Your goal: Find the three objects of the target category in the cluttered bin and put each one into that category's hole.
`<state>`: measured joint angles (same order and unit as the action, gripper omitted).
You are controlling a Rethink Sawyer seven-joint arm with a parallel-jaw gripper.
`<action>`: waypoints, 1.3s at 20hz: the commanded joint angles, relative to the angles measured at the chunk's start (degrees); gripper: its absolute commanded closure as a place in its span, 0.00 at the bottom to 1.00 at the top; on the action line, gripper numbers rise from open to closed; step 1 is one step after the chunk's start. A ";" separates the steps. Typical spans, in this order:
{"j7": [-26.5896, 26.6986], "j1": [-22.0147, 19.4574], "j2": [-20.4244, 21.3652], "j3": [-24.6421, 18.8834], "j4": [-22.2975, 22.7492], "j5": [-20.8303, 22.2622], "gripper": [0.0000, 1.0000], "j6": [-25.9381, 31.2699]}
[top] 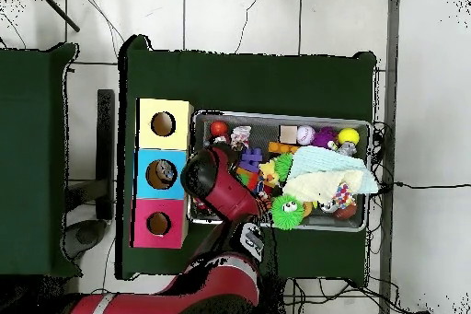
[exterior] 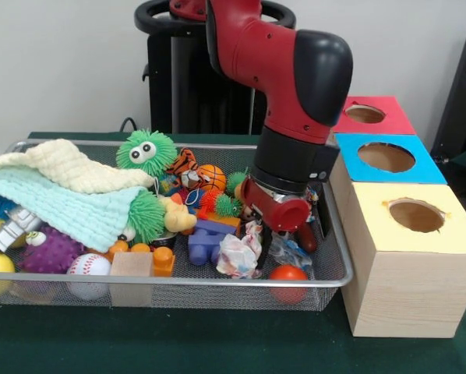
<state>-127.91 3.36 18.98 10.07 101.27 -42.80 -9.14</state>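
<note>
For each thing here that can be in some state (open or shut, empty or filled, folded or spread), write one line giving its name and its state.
claw: lowered into the bin, open or shut cannot be told
wire bin: full of toys
pale green cloth: crumpled, draped over toys
cream cloth: bunched on top of the green one
yellow box: hole open
blue box: hole open
red box: hole open

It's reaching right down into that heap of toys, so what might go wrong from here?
The gripper is low in the wire bin, amid packed toys, so it could catch the wrong one, such as the crumpled wrapper beside it. The light red ball at the bin's front edge might get nudged away. The blankets cover much of the other end, so target toys may lie hidden beneath.
</note>
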 commanded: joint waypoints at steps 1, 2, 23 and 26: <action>-5.85 -1.97 -2.87 -4.62 1.33 2.91 1.00 7.32; -5.92 -2.09 -2.80 -4.76 1.32 3.15 1.00 7.21; -4.46 -3.23 3.69 -3.17 3.40 9.44 1.00 17.40; -3.50 -0.67 5.76 2.72 2.59 10.89 1.00 21.52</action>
<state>-127.90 0.42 20.38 10.89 101.39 -34.90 -1.84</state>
